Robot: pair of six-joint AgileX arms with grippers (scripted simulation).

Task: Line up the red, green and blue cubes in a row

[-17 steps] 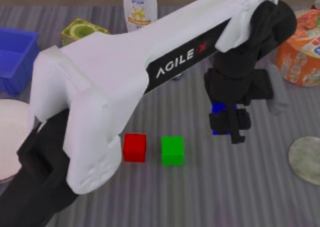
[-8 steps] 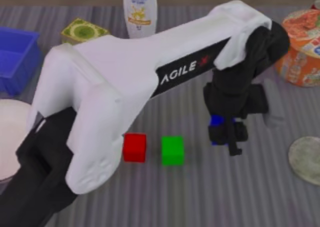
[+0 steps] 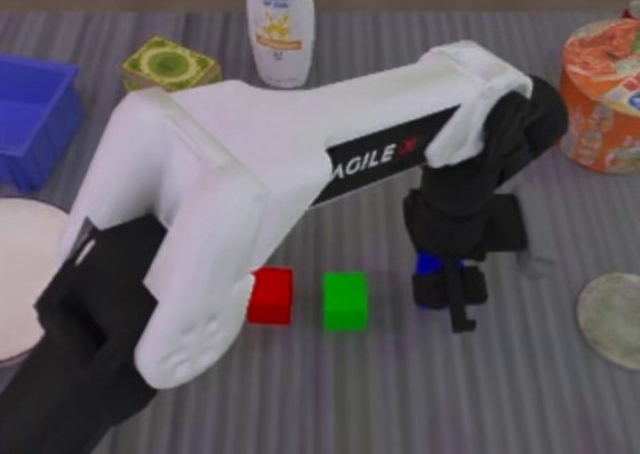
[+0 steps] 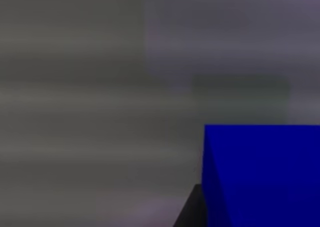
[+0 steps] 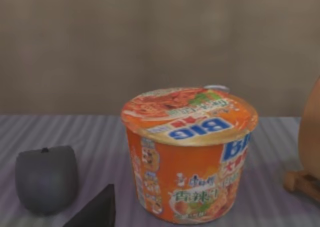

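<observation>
I'm lowering my left gripper (image 3: 452, 289), now nearer the row than a second ago, its fingers closed around the blue cube (image 3: 429, 264) just right of the green cube (image 3: 345, 301) and red cube (image 3: 271, 295). Placement looks close.

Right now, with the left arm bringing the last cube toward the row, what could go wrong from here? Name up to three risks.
1. The blue cube is mostly hidden under the left gripper, so its alignment with the green cube and the red cube is hard to judge; it may land out of line.
2. Lowering too near could nudge the green cube.
3. An early release might let the blue cube tumble.
</observation>
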